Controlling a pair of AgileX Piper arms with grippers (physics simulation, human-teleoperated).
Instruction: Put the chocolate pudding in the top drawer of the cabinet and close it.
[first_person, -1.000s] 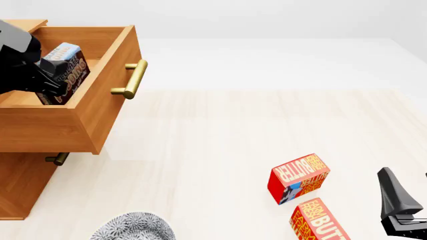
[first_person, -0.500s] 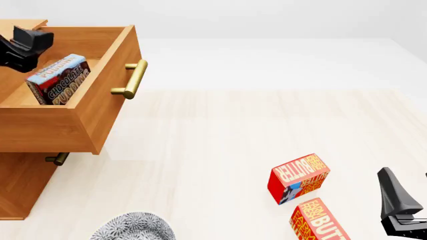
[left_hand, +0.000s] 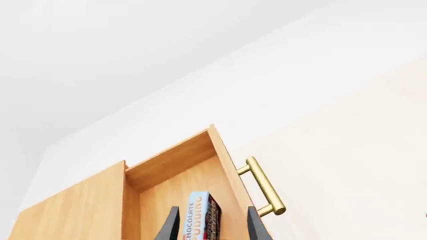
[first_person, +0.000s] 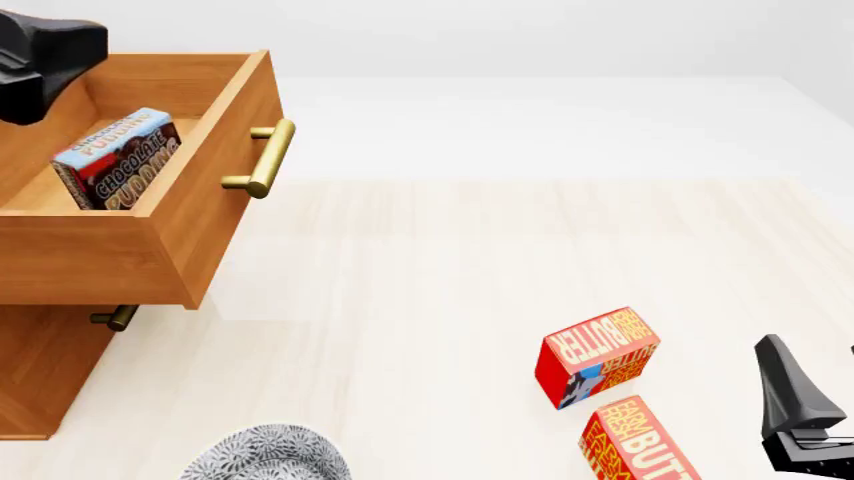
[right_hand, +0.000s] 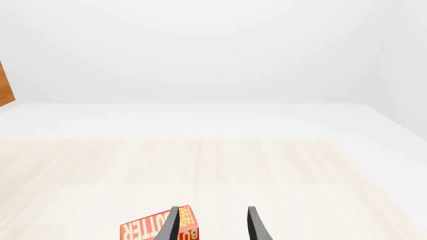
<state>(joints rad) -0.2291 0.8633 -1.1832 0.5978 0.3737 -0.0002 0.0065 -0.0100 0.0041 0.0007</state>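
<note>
The chocolate pudding (first_person: 118, 158) stands on edge, leaning, inside the open top drawer (first_person: 160, 235) of the cabinet (first_person: 40, 370), free of any gripper. My left gripper (first_person: 60, 50) hovers above the drawer's back left part, open and empty. In the left wrist view its two fingers (left_hand: 169, 227) stand apart, with the chocolate pudding (left_hand: 200, 217) seen between them farther down in the top drawer (left_hand: 173, 165). The drawer's brass handle (first_person: 263, 158) points toward the table's middle. My right gripper (first_person: 801, 420) rests open at the front right; its fingers (right_hand: 172, 225) hold nothing.
Two red-orange butter boxes (first_person: 598, 355) (first_person: 638, 440) lie at the front right, close to my right gripper; one butter box (right_hand: 157, 227) shows in the right wrist view. A patterned plate (first_person: 267, 455) sits at the front edge. A lower drawer's handle (first_person: 114, 318) shows under the open drawer.
My left gripper let go of the chocolate pudding and rose up and back out of the drawer. The pudding stays leaning in the drawer. The right arm has not moved.
</note>
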